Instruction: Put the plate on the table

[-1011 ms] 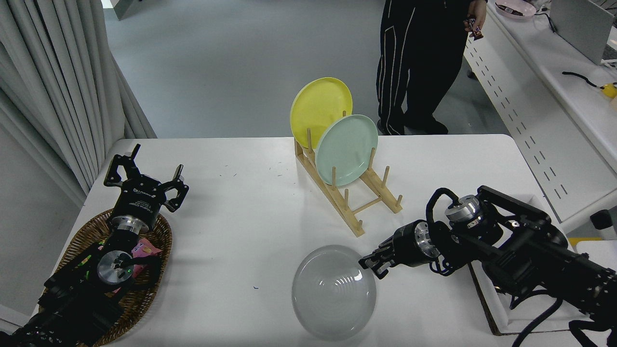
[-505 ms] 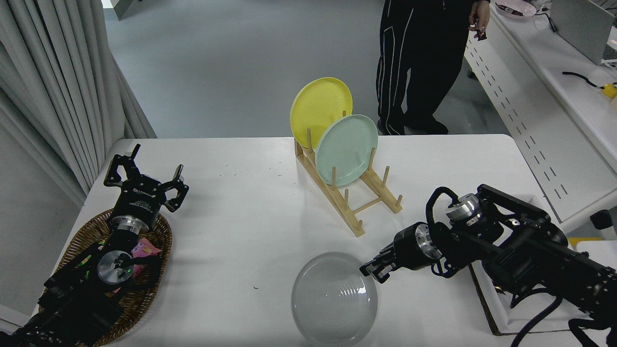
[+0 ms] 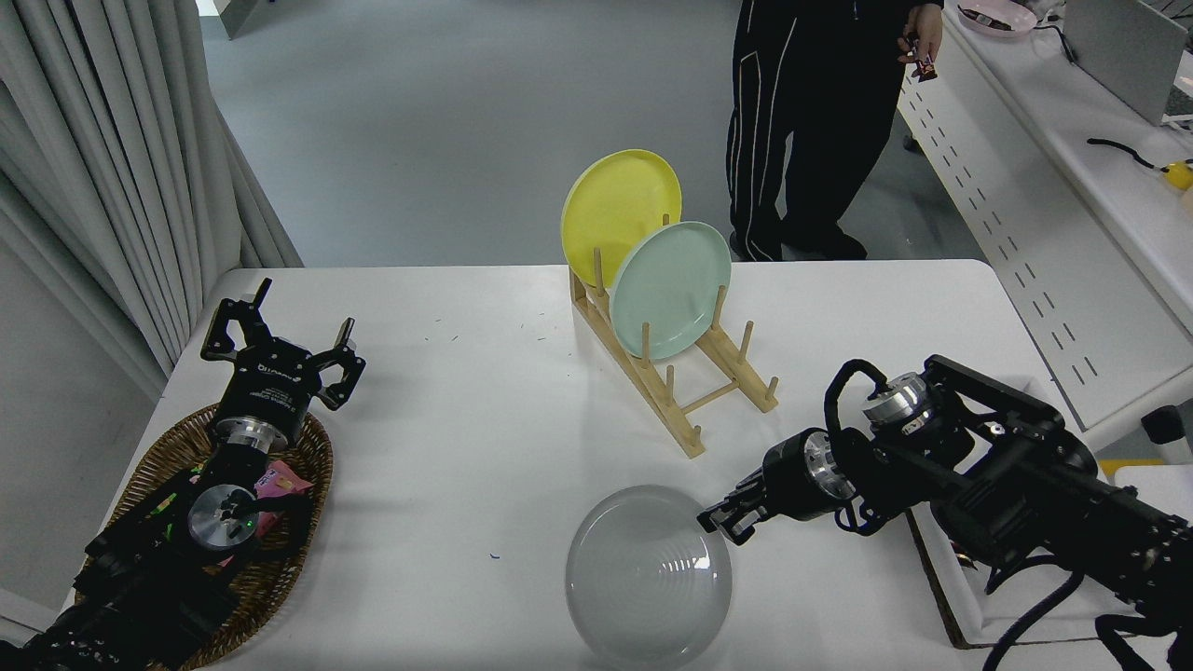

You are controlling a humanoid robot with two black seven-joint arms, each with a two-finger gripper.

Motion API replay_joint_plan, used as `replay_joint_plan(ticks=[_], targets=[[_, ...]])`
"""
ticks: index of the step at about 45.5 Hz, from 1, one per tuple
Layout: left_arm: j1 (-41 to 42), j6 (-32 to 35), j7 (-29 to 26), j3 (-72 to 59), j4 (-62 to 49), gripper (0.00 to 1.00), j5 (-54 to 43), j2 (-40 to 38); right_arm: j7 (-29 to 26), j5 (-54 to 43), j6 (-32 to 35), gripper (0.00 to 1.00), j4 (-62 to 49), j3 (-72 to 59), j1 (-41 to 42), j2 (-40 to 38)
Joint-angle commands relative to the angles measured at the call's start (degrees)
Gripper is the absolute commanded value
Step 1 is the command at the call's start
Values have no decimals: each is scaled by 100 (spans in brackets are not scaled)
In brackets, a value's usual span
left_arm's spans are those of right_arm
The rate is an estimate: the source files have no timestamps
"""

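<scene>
Pale grey-white plate (image 3: 649, 576) sits at the near-centre of the white desk (image 3: 485, 410), underside up, concentric rings visible. Can't tell whether it lies flat or is tipped. Right hand (image 3: 725, 518) comes in from the right, fingertips at the plate's upper-right rim; looks clamped on the rim, though the contact itself is small and dark. Right arm stretches back toward the lower right corner.

Wooden rack (image 3: 673, 373) stands behind the plate, mid-desk. It carries a yellow plate (image 3: 619, 212) at the far end and a mint green plate (image 3: 669, 289) just in front of it, both upright on edge. The near slots carry nothing.

Left hand (image 3: 280, 340) parked at the far left, fingers spread apart, gripping nothing, above the far edge of a wicker basket (image 3: 308, 466).

Person in dark clothes (image 3: 802, 121) stands beyond the far edge, by a second white desk (image 3: 1044, 186) on the right.
</scene>
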Motion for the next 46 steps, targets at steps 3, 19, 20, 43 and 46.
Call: replay_joint_plan(ticks=[3, 19, 20, 43, 46], targets=[[0, 0, -1, 0, 0, 100, 1, 0, 4, -59, 59, 0, -66, 18, 0, 21], [0, 0, -1, 0, 0, 100, 1, 0, 13, -85, 217, 96, -57, 194, -26, 56], [0, 0, -1, 0, 0, 100, 1, 0, 13, -94, 261, 100, -57, 202, -26, 56], [0, 0, -1, 0, 0, 100, -8, 0, 57, -857, 4427, 100, 751, 105, -87, 109], [0, 0, -1, 0, 0, 100, 1, 0, 83, -1209, 4463, 100, 778, 246, -175, 118]])
